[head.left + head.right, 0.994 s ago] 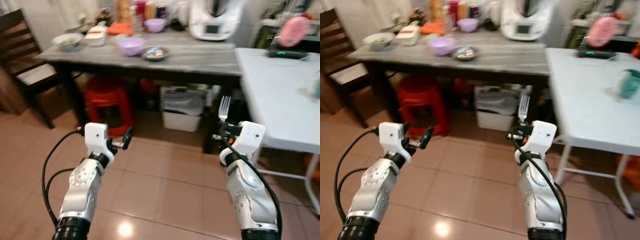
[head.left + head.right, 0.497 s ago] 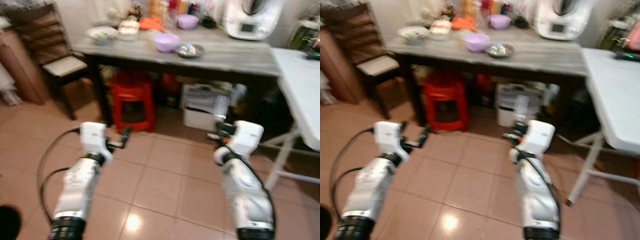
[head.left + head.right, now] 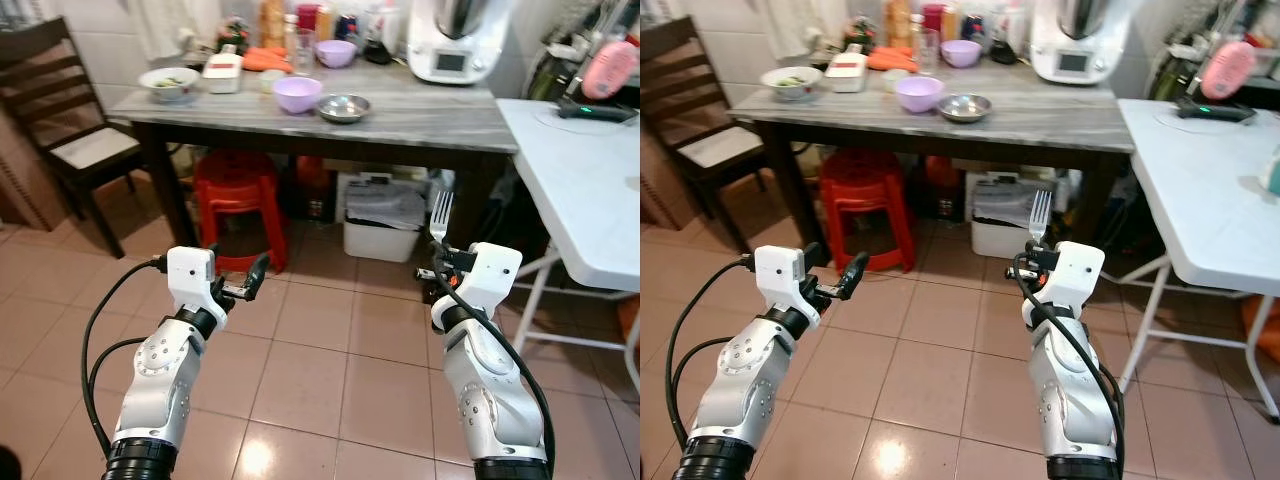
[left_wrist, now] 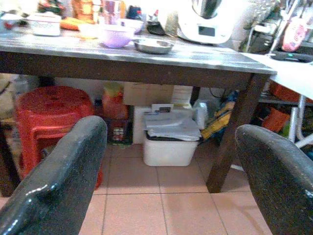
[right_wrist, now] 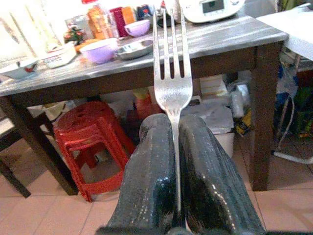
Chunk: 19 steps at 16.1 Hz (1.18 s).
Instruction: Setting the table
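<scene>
A silver fork points tines-forward in my right gripper, which is shut on its handle; the right wrist view has the fork pinched between both black fingers. My left gripper is raised at the same height, open and holding nothing, its fingers spread wide. Both grippers hover over the tiled floor, short of the grey-topped dark table. On that table sit a purple bowl and a metal bowl.
A white folding table stands to the right. Under the dark table are a stack of red stools and a white bin. A dark wooden chair is at the left. A white appliance and several containers crowd the table's back.
The whole picture swung to one side and back, so the camera moved. Both arms keep their pose and the fork stays in the right gripper.
</scene>
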### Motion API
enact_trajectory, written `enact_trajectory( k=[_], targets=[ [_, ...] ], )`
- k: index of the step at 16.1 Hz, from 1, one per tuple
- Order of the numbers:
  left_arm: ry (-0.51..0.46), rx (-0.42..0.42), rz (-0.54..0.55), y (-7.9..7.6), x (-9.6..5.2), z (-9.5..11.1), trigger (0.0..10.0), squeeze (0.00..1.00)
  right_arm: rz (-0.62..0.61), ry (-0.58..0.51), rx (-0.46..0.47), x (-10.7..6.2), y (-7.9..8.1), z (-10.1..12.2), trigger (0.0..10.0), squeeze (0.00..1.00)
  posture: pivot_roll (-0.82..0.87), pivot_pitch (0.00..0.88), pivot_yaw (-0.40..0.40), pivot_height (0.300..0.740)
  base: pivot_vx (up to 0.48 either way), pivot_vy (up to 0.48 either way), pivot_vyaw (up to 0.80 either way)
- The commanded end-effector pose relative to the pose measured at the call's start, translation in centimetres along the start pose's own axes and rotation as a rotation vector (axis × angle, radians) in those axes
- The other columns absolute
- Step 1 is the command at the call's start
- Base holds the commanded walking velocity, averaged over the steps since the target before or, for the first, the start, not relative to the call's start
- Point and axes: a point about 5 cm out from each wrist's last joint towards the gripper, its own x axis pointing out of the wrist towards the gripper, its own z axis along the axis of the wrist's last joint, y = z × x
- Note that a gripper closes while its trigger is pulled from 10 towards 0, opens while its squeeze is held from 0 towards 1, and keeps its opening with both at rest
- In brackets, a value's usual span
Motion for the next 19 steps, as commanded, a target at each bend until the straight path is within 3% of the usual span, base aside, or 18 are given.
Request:
enact_trajectory(
  k=[1, 15, 19],
  targets=[
    [-0.02, 0.001, -0.012, -0.03, 0.05, 0.54, 10.0, 0.0, 0.013, -0.028, -0.005, 0.05, 0.23, 0.58, 10.0, 0.0, 0.0, 0.0, 0.006, 0.74, 0.368, 0.0, 0.0],
    [-0.016, 0.0, -0.035, -0.52, 0.34, 0.51, 10.0, 0.0, 0.016, -0.035, -0.011, -0.02, 0.26, 0.62, 10.0, 0.0, 0.0, 0.0, 0.009, 0.74, 0.38, 0.0, 0.0],
    [-0.016, 0.002, -0.041, -0.62, 0.4, 0.52, 10.0, 0.0, 0.014, -0.04, -0.01, -0.03, 0.26, 0.64, 10.0, 0.0, 0.0, 0.0, 0.01, 0.74, 0.394, 0.0, 0.44]
  ],
)
